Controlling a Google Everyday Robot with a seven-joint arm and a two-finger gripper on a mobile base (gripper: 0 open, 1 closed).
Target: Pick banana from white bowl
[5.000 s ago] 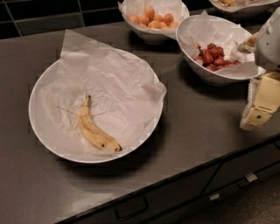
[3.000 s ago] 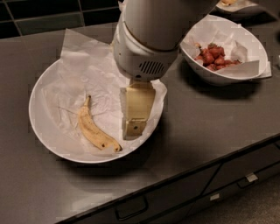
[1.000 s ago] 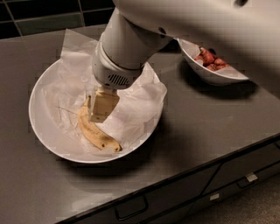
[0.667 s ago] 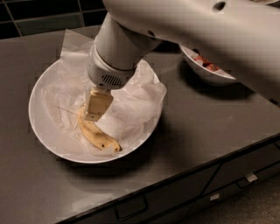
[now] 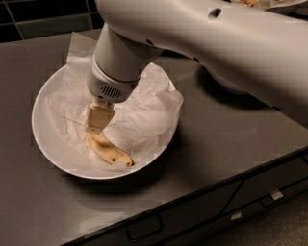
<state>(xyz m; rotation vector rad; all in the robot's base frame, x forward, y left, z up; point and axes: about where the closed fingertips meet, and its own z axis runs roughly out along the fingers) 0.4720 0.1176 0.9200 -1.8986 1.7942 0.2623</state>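
The banana (image 5: 111, 153), yellow with dark spots, lies in the front part of the wide white bowl (image 5: 42, 139) on its crumpled white paper (image 5: 144, 115). My gripper (image 5: 98, 121) reaches down from the large white arm (image 5: 202, 38) into the bowl. It sits right over the banana's upper stem end and hides that end. Only the lower half of the banana and its dark tip show. I cannot see whether the gripper touches or holds the banana.
The bowl stands on a dark counter (image 5: 226, 144) whose front edge runs diagonally at the lower right, with drawers (image 5: 207, 211) below. The arm covers the other bowls; only the rim of one (image 5: 262, 5) shows at the top right.
The gripper came from the right side of the counter, moved left over the white bowl and lowered onto the banana's stem end. The banana has not visibly moved.
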